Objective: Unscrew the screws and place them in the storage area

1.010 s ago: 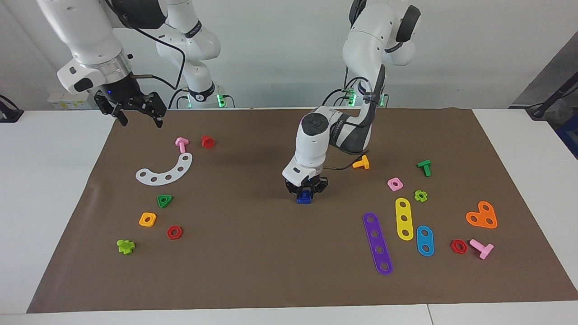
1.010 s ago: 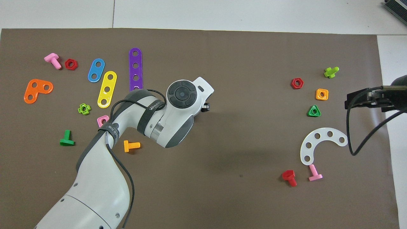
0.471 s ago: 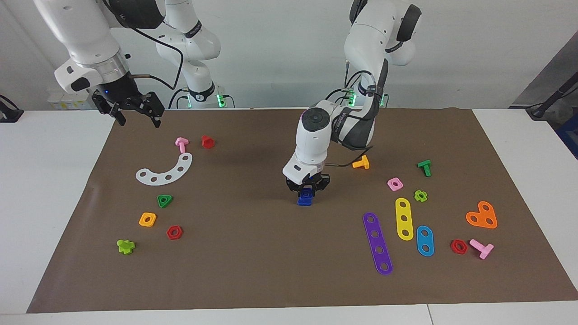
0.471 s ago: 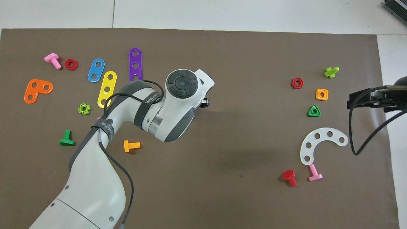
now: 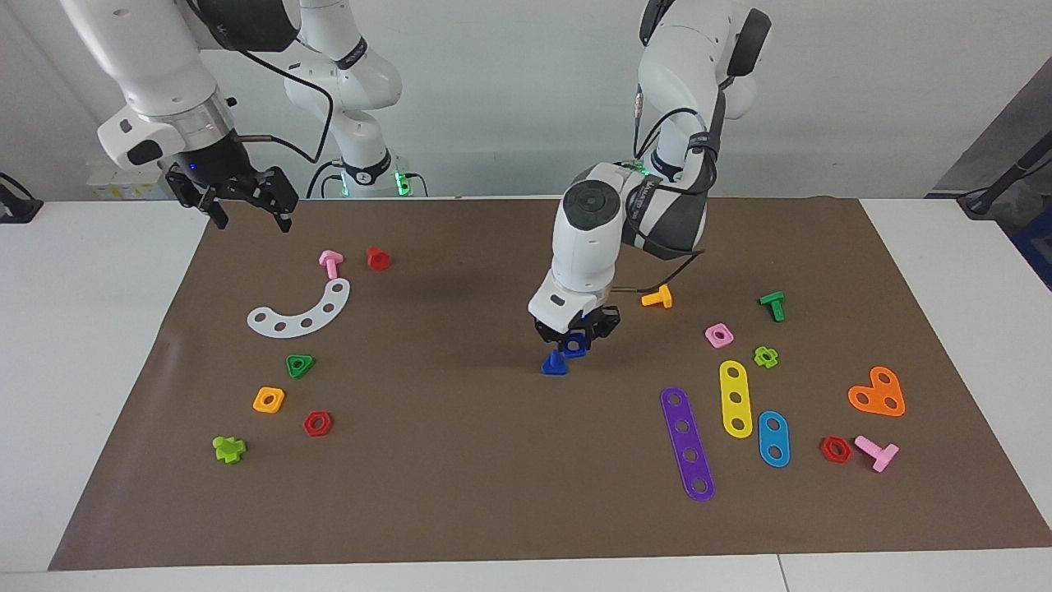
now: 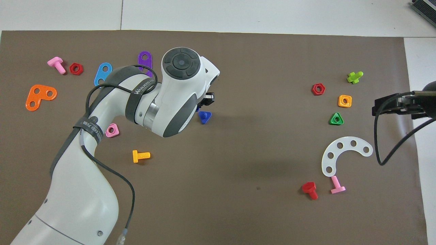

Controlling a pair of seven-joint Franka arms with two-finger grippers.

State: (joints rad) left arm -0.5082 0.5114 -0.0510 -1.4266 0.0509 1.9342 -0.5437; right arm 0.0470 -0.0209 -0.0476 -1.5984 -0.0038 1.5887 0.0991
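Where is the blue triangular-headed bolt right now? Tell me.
The blue bolt stands head-down on the brown mat near the table's middle, just under the raised left gripper, which holds a blue square nut.

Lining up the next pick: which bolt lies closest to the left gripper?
The blue bolt, on the mat just under the left gripper; the orange bolt lies farther off.

In the overhead view the left arm [image 6: 163,102] covers most of the purple strip [image 6: 145,58], part of the blue strip [image 6: 103,70] and all of the yellow strip and the green cross nut. It also hides the left gripper apart from one black fingertip [image 6: 208,97]. The right gripper [image 6: 391,105] is partly cut off by the picture's edge there, and its fingers cannot be made out.
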